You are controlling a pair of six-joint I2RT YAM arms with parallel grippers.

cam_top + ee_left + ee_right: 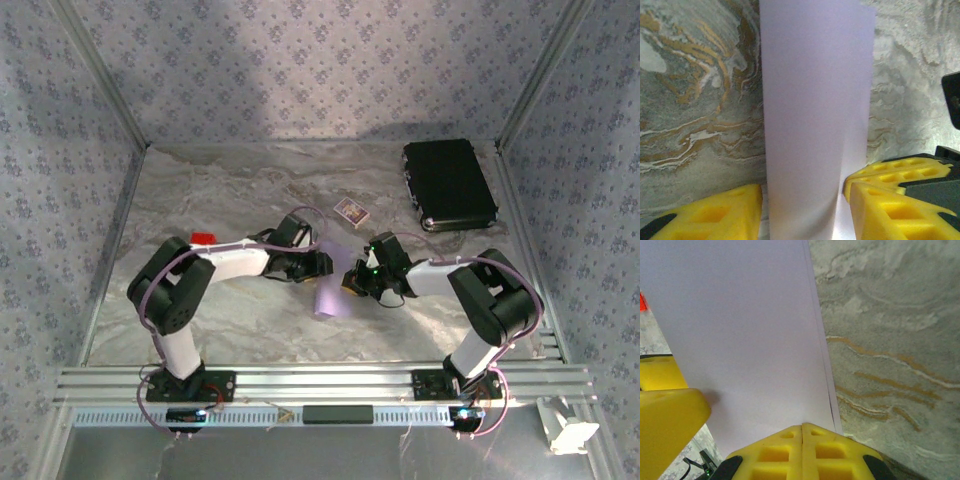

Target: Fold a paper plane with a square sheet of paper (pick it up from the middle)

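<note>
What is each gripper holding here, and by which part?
The right gripper is shut on the square sheet of paper, at its near edge. The left gripper straddles it; it does not grip yet.

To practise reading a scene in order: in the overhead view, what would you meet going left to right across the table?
Red block → left gripper → lilac paper → right gripper → black case.
</note>
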